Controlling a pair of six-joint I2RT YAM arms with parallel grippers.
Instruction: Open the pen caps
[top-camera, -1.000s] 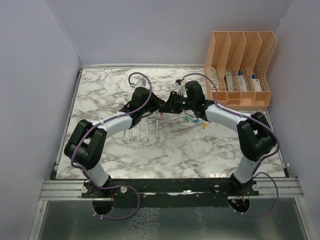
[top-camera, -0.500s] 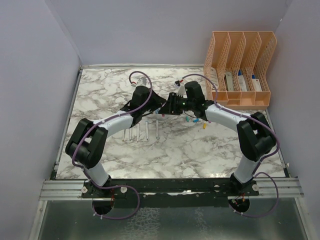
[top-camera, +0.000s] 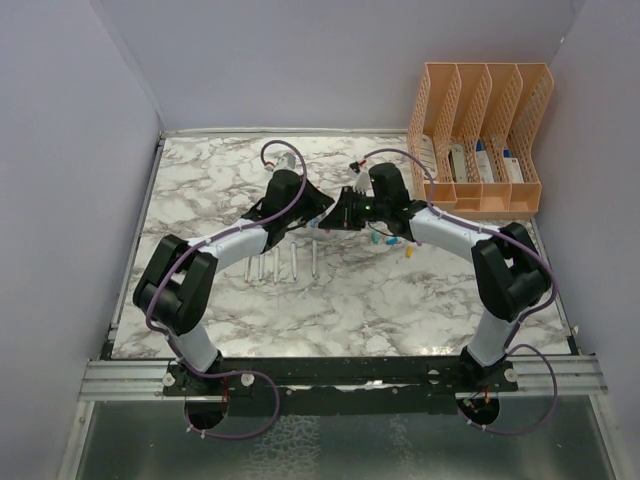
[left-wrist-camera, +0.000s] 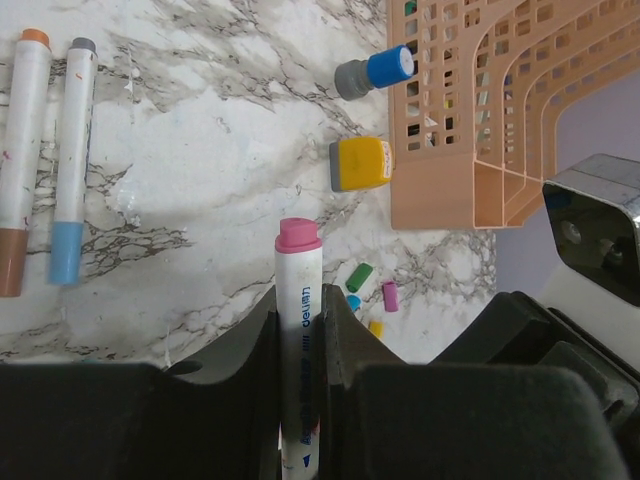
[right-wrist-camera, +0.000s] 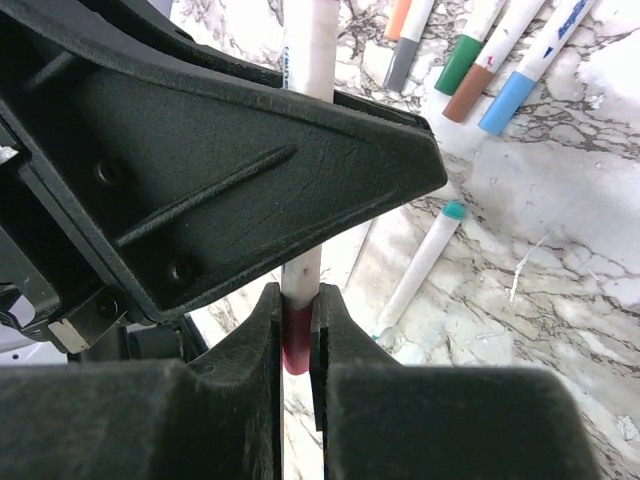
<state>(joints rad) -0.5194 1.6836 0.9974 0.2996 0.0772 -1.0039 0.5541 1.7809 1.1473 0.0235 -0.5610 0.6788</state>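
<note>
My left gripper (top-camera: 315, 216) is shut on a white pen (left-wrist-camera: 298, 330) whose pink end (left-wrist-camera: 298, 235) sticks out past the fingers, above the table. My right gripper (top-camera: 338, 214) meets it tip to tip and is shut on the pen's dark pink cap (right-wrist-camera: 297, 345); the cap still sits on the barrel (right-wrist-camera: 305, 60). Loose caps lie on the marble: green (left-wrist-camera: 358, 274), blue (left-wrist-camera: 352, 301), pink (left-wrist-camera: 390, 295) and yellow (left-wrist-camera: 375, 327). They also show in the top view (top-camera: 380, 240). Several pens (top-camera: 280, 265) lie in a row under the left arm.
An orange file organizer (top-camera: 478, 140) stands at the far right. A stubby yellow item (left-wrist-camera: 360, 163) and a stubby blue item (left-wrist-camera: 375, 72) sit in front of it. More pens lie on the marble (right-wrist-camera: 480, 50), one with a teal tip (right-wrist-camera: 425, 260).
Both grippers stay together on the same pen. The left wrist has edged slightly to the right and away.
</note>
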